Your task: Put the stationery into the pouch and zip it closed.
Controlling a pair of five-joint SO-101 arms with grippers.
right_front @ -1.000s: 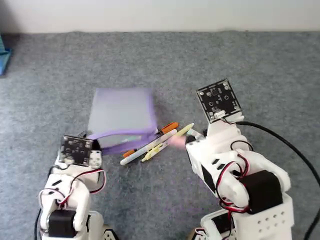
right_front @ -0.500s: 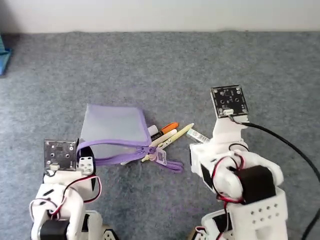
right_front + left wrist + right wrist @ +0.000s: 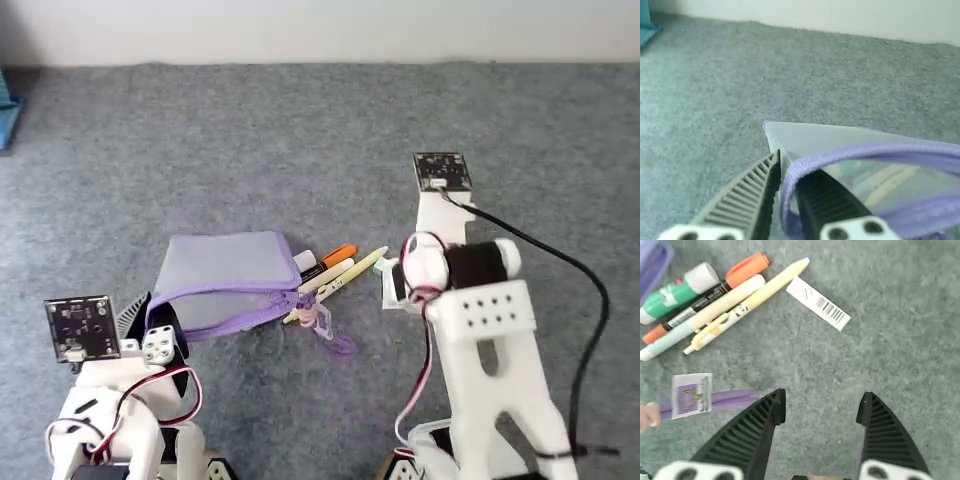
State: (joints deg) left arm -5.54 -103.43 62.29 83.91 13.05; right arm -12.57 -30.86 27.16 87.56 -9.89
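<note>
The lilac pouch (image 3: 222, 268) lies on the grey carpet with its zip edge lifted and open. My left gripper (image 3: 150, 320) is shut on that purple zip edge (image 3: 850, 152) at the pouch's left corner, one finger (image 3: 752, 192) outside and the other inside. An orange-capped marker (image 3: 720, 284), a cream pen (image 3: 752, 297) and a green-and-white stick (image 3: 672, 294) lie bunched at the pouch's right end (image 3: 328, 268). Pale shapes show through the pouch wall. My right gripper (image 3: 821, 401) hangs open above the carpet, near the pens and apart from them.
A purple zip-pull strap with a tag (image 3: 692, 396) trails on the carpet in front of the pens (image 3: 335, 340). A white barcode label (image 3: 818, 303) lies beside the pen tips. A wall edge runs along the far side of the carpet (image 3: 320, 120).
The left arm pulled back toward the front left, dragging the pouch and lifting its zip edge. The right arm came down and drew away from the pens.
</note>
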